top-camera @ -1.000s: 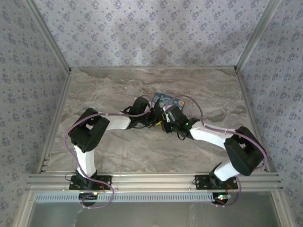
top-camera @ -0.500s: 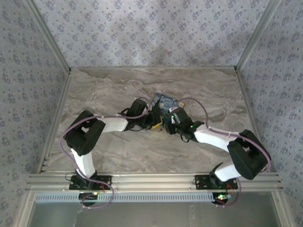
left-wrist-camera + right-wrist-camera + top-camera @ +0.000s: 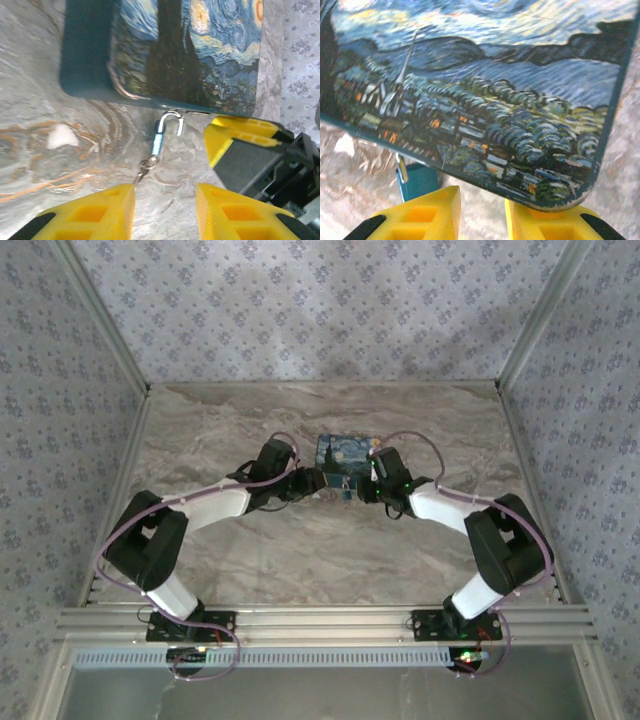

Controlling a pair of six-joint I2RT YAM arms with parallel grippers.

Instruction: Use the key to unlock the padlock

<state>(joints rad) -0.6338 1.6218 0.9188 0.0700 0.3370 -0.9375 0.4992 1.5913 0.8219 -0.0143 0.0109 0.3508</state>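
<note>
The small blue padlock (image 3: 157, 142) hangs at the near edge of the blue-and-yellow painted tin (image 3: 185, 55). Its shackle (image 3: 171, 121) curves like a hook with one end free. The key (image 3: 145, 172) and its ring trail from the lock's lower end onto the marble. My left gripper (image 3: 164, 192) stands open just short of the key, with bare table between its yellow fingers. My right gripper (image 3: 481, 197) is open at the tin's (image 3: 485, 100) near corner, whose edge overlaps its right finger. One of its yellow fingers (image 3: 240, 135) shows beside the lock. From above, both grippers (image 3: 318, 481) (image 3: 365, 485) flank the tin's (image 3: 345, 452) near side.
The marble table (image 3: 250, 550) is bounded by patterned walls (image 3: 320, 310) at the back and sides and an aluminium rail (image 3: 320, 620) at the near edge. Purple cables loop along both arms. Open marble lies to the left, right and front of the tin.
Both arms have stretched out further from their bases. The grippers, earlier bunched together over the lock, now sit apart either side of it. The tin now lies squarer.
</note>
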